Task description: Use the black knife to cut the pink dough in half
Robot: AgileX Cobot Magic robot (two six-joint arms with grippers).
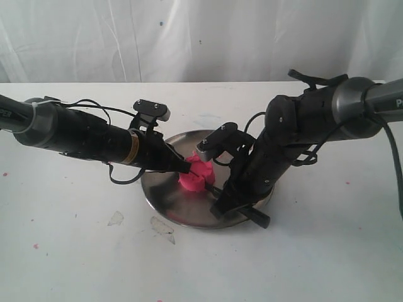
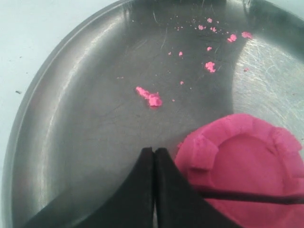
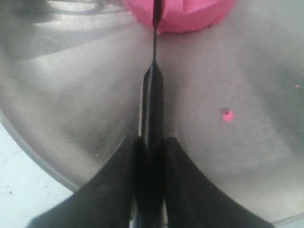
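Observation:
The pink dough (image 1: 196, 175) is a notched puck on the round steel plate (image 1: 162, 189). In the left wrist view the pink dough (image 2: 247, 156) lies just beside my left gripper (image 2: 154, 151), whose fingers are shut with nothing between them; its tip (image 1: 186, 168) touches the lump's left side. My right gripper (image 3: 151, 142) is shut on the black knife (image 3: 153, 99) by its handle. The thin blade runs into the pink dough (image 3: 190, 14) and crosses it as a dark line (image 2: 256, 195). In the exterior view the right gripper (image 1: 228, 194) stands right of the dough.
Pink crumbs (image 2: 149, 97) are scattered on the plate's bare steel, one (image 3: 227, 114) near the knife. Two scraps of clear film (image 1: 162, 226) lie on the white table in front of the plate. A white curtain hangs behind.

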